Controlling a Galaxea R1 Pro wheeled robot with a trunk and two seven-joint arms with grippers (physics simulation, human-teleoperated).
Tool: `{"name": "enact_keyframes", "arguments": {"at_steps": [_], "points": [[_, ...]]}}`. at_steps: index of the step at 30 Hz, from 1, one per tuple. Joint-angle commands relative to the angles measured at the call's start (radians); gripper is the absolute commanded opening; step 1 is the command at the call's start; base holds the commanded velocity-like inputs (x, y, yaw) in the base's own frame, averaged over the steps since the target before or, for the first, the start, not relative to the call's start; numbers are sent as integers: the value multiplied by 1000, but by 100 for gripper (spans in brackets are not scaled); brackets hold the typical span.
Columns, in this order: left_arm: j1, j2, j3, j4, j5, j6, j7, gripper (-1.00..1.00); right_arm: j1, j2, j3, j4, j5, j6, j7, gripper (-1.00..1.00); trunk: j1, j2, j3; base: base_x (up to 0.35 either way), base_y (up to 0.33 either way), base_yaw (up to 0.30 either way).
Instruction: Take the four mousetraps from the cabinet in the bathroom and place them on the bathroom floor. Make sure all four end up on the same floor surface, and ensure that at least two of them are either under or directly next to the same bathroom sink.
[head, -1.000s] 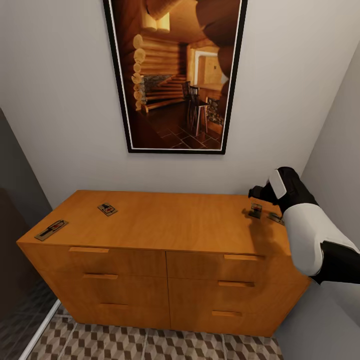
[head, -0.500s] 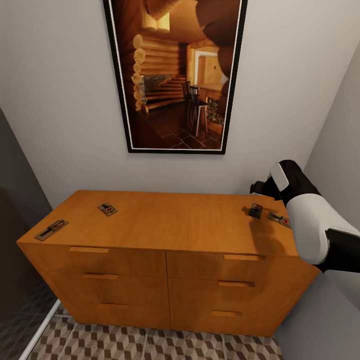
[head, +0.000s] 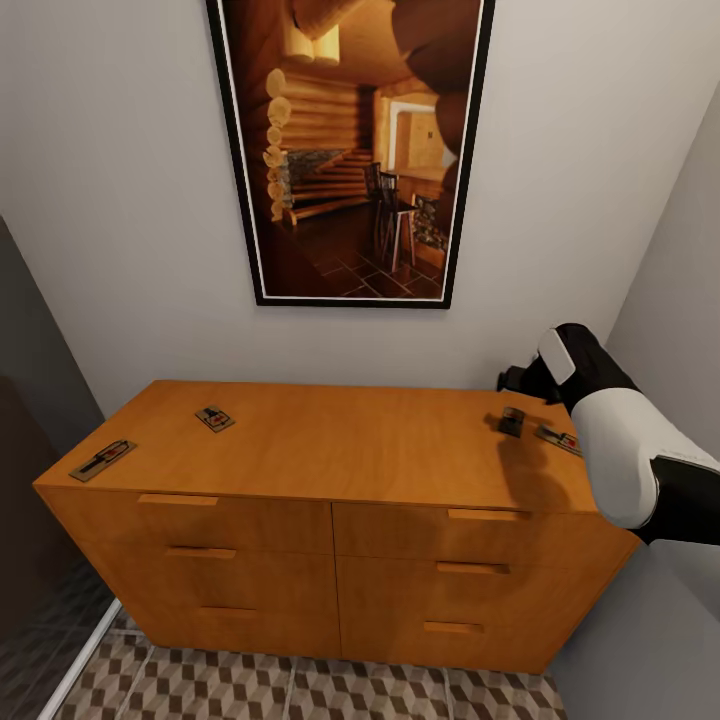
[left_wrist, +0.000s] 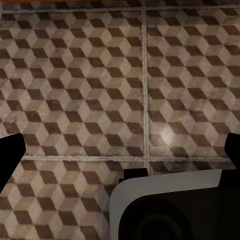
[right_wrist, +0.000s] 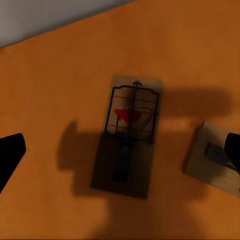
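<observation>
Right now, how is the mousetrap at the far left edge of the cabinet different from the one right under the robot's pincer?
The left-edge mousetrap sits at the cabinet top's front left corner, far from any arm; the mousetrap under the right pincer lies near the back right, in the arm's shadow. The left one has no trap close by; the right one has another mousetrap beside it. Both lie flat: brown boards with dark wire.

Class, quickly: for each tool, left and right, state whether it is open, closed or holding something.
Left tool: open, holding nothing, above the cube-patterned tiled floor.
Right tool: open, holding nothing, above a small flat brown mousetrap.
</observation>
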Motion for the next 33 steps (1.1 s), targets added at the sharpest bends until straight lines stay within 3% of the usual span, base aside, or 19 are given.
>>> {"name": "enact_keyframes", "arguments": {"at_steps": [1,10,33], "points": [[-1,0,9,2,-8,-4,-3,100,-1,0,-2,0,-11,2,0,100,0,-1,-1,0,0,0],[-1,0,9,2,-8,-4,-3,100,-1,1,-2,11,-11,2,81,100,0,-1,-1,0,0,0],[-1,0,9,5,-8,-4,-3,100,0,-4,0,13,-6,-4,94,100,0,-1,-1,0,0,0]]}}
